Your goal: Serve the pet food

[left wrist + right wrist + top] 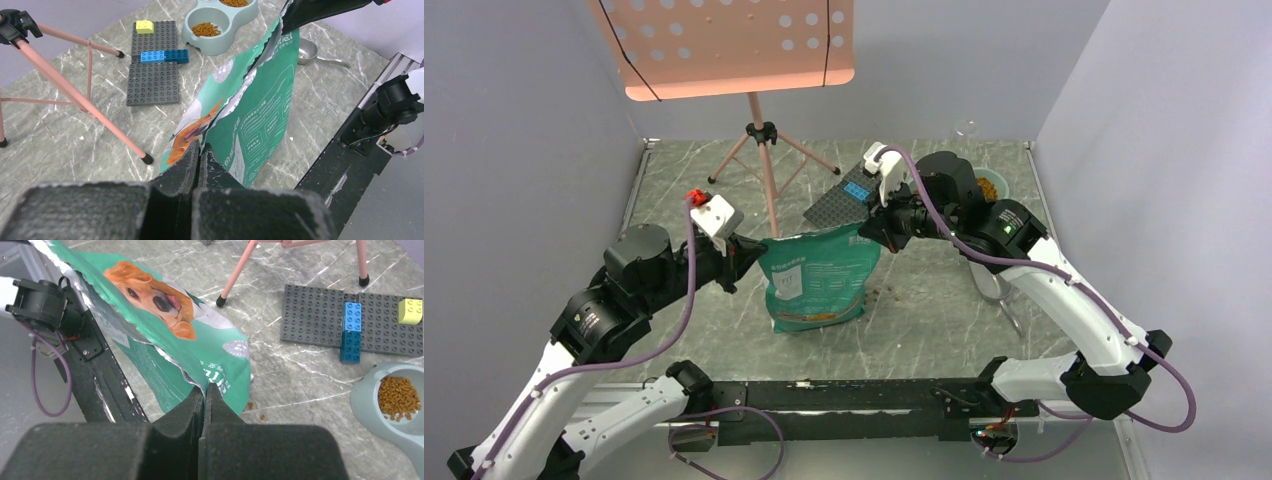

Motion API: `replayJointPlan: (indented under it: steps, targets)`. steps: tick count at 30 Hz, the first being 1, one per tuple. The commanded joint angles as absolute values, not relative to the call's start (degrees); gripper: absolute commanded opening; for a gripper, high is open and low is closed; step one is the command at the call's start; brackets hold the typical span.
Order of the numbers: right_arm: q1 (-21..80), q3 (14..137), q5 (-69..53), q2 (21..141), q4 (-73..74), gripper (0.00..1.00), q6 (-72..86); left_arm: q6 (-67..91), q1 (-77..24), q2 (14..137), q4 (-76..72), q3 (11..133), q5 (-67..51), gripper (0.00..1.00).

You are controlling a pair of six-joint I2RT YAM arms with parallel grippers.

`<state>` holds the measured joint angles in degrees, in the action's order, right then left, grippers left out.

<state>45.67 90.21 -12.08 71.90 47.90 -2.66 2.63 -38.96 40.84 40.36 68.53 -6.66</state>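
A teal-green bag (816,280) printed with a golden dog stands open-topped on the table between my arms. My left gripper (200,147) is shut on the torn top edge at one corner of the bag (260,125). My right gripper (205,389) is shut on the opposite corner of the bag (165,340). Pet food (397,397) fills both wells of the pale blue-grey double bowl (220,47), which sits at the far right behind my right arm. A few loose pellets (261,416) lie on the table beside the bag.
A metal spoon (307,50) lies right of the bag. A grey baseplate (320,315) carries blue bricks (351,330) and a yellow brick (411,311). A pink tripod stand (759,130) rises at the back. A black rail (844,395) runs along the near edge.
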Motion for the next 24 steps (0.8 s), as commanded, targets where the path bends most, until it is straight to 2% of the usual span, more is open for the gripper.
replayJointPlan:
  steps: [1,10,15,16,17,20,21,24]
  targets:
    - [44.65,89.26,-0.73,68.54,42.31,0.00,0.74,3.48,-37.99,38.52,41.22,67.31,-7.18,0.00]
    - [44.74,97.74,0.41,77.86,26.80,0.00,1.36,12.14,-38.03,35.41,38.23,63.83,-12.58,0.00]
    - [44.72,103.51,-7.83,85.10,23.89,0.00,-2.05,12.98,-38.02,36.56,41.18,67.07,-11.94,0.00]
    - [44.73,104.55,-8.79,86.52,24.55,0.00,-2.51,12.67,-38.01,37.35,42.72,68.69,-11.50,0.07]
    - [44.71,105.04,-9.43,87.49,25.02,0.00,-2.90,12.21,-37.98,38.21,44.55,70.68,-10.80,0.23]
    - [44.73,103.89,-10.25,88.20,25.16,0.00,-3.84,10.95,-38.00,40.48,49.59,77.21,-8.70,0.56]
    - [44.73,103.48,-10.44,88.13,25.21,0.00,-3.94,10.53,-38.00,41.30,50.96,79.37,-7.47,0.64]
    - [44.74,103.05,-11.17,87.99,25.85,0.00,-3.88,10.67,-38.04,44.55,55.01,86.26,-2.99,0.78]
